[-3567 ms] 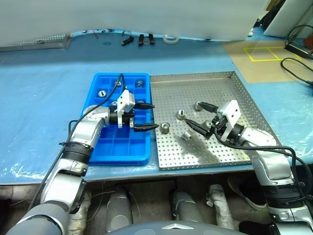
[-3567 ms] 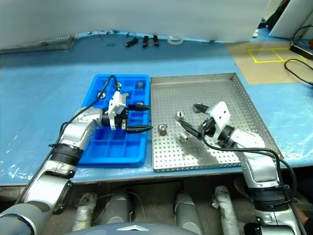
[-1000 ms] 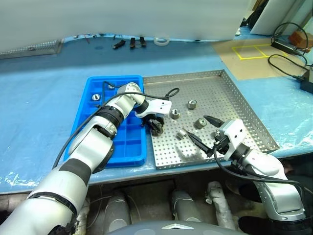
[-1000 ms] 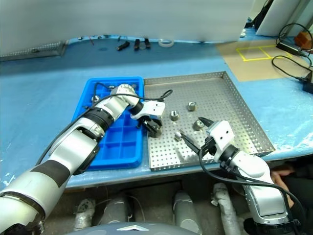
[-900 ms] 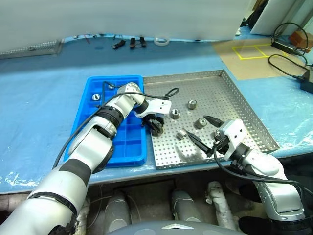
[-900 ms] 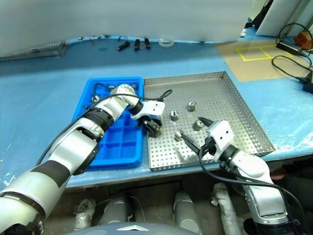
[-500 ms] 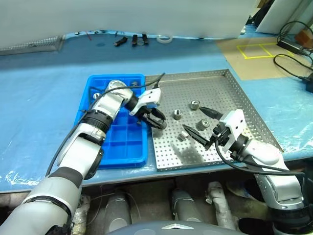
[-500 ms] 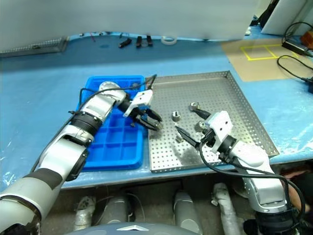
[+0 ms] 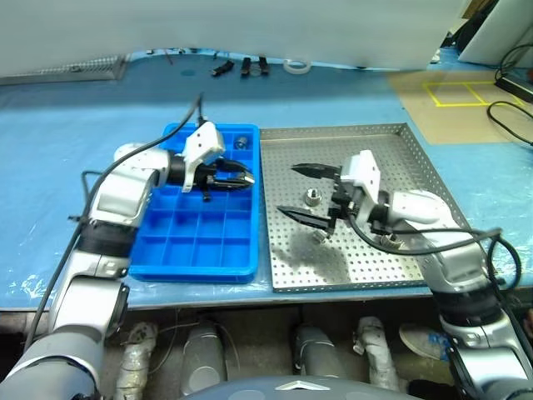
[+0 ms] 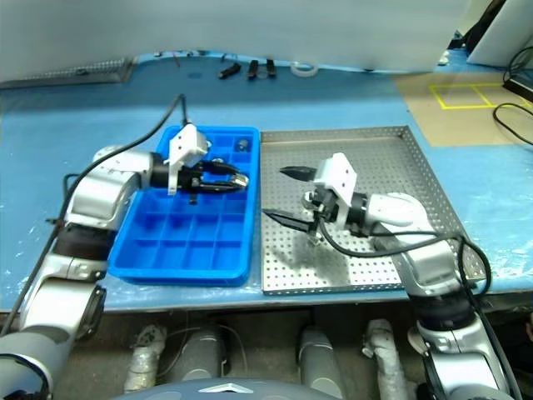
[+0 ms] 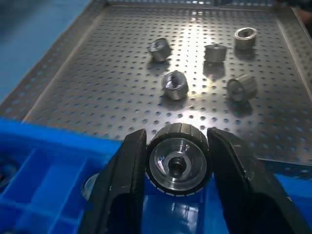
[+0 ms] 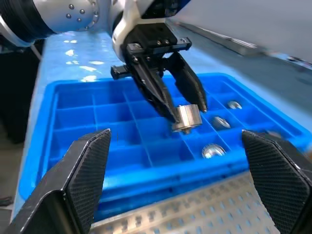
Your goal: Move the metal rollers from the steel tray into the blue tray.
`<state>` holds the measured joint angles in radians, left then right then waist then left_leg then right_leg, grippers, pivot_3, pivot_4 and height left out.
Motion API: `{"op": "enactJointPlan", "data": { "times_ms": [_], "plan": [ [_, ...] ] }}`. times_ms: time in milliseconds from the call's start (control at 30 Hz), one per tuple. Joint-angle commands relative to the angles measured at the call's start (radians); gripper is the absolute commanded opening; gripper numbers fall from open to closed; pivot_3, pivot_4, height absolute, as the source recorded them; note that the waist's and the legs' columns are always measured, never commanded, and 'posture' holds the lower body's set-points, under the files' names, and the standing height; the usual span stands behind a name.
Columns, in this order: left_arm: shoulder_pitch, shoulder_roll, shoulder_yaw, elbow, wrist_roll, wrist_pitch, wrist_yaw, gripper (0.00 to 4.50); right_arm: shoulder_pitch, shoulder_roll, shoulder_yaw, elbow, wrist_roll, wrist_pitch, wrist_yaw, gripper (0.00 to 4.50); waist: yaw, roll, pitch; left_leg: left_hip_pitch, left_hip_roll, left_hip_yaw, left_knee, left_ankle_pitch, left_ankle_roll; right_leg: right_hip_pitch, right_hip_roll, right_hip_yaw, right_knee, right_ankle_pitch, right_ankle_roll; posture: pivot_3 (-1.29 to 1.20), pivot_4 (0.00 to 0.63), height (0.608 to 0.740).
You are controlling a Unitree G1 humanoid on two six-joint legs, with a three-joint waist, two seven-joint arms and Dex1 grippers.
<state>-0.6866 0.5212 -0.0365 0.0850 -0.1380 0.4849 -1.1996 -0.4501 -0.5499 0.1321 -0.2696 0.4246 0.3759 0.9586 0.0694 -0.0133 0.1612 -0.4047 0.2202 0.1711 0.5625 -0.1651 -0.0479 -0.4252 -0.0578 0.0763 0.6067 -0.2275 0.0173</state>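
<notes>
Blue sheeting covers the bench under both trays. One of the metal rollers (image 11: 178, 165) is pinched between my left gripper (image 9: 240, 180) fingers, hanging above the blue tray (image 9: 193, 247) near its far right cells — not yet let go. At least three rollers already lie in the far compartments (image 12: 213, 150). At three o'clock from there the steel tray (image 9: 416, 158) holds five loose rollers (image 11: 175, 85), so I judge the job about halfway. My right gripper (image 9: 304, 193) hovers over that tray with fingers spread wide, empty, a roller (image 9: 312, 197) just beneath it.
</notes>
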Motion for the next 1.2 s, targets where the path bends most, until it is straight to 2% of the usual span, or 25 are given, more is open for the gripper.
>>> {"op": "enactJointPlan", "data": {
  "times_ms": [33,300,433,900,1133,1200],
  "plan": [
    [0.101,0.037,0.100,-0.155,-0.038,0.071,0.122,1.61,-0.080,0.031,0.047,0.075,-0.007,-0.058,0.087,4.50,0.017,0.000,0.000,-0.001,0.001,-0.001,0.000,0.000,0.000,0.000,0.000,-0.001,0.000,0.000,0.000,0.26,0.150,0.740],
    [0.254,0.001,0.195,-0.245,-0.023,0.098,0.422,1.61,-0.223,0.101,0.079,0.228,-0.028,-0.129,0.190,4.50,0.108,0.001,0.000,-0.010,0.003,-0.018,0.001,0.004,-0.006,0.000,0.000,-0.024,0.002,-0.003,-0.004,0.38,0.150,0.740],
    [0.278,-0.015,0.185,-0.233,-0.023,0.092,0.500,1.61,-0.228,0.108,0.081,0.245,-0.035,-0.141,0.219,4.50,0.143,0.001,0.000,-0.014,0.004,-0.024,0.002,0.006,-0.008,0.000,0.000,-0.030,0.004,-0.003,-0.005,0.39,0.150,0.740],
    [0.246,-0.022,0.096,-0.128,-0.027,0.060,0.532,1.61,-0.191,0.101,0.064,0.221,-0.055,-0.130,0.202,4.50,0.145,0.001,0.000,-0.013,0.004,-0.026,0.005,0.011,-0.011,-0.001,-0.001,-0.031,0.014,-0.004,-0.006,0.35,0.150,0.740],
    [0.205,-0.014,0.079,-0.094,-0.023,0.033,0.531,3.86,-0.173,0.098,0.053,0.208,-0.060,-0.133,0.179,4.50,0.138,0.001,0.000,-0.013,0.004,-0.026,0.005,0.011,-0.011,-0.001,-0.001,-0.032,0.015,-0.004,-0.006,0.30,0.150,0.740],
    [0.185,-0.013,0.075,-0.089,-0.030,0.032,0.521,3.86,-0.169,0.097,0.049,0.203,-0.060,-0.133,0.171,4.50,0.137,0.001,0.000,-0.013,0.004,-0.026,0.005,0.011,-0.011,-0.001,-0.001,-0.032,0.015,-0.004,-0.006,0.29,0.150,0.740]
  ]
}}
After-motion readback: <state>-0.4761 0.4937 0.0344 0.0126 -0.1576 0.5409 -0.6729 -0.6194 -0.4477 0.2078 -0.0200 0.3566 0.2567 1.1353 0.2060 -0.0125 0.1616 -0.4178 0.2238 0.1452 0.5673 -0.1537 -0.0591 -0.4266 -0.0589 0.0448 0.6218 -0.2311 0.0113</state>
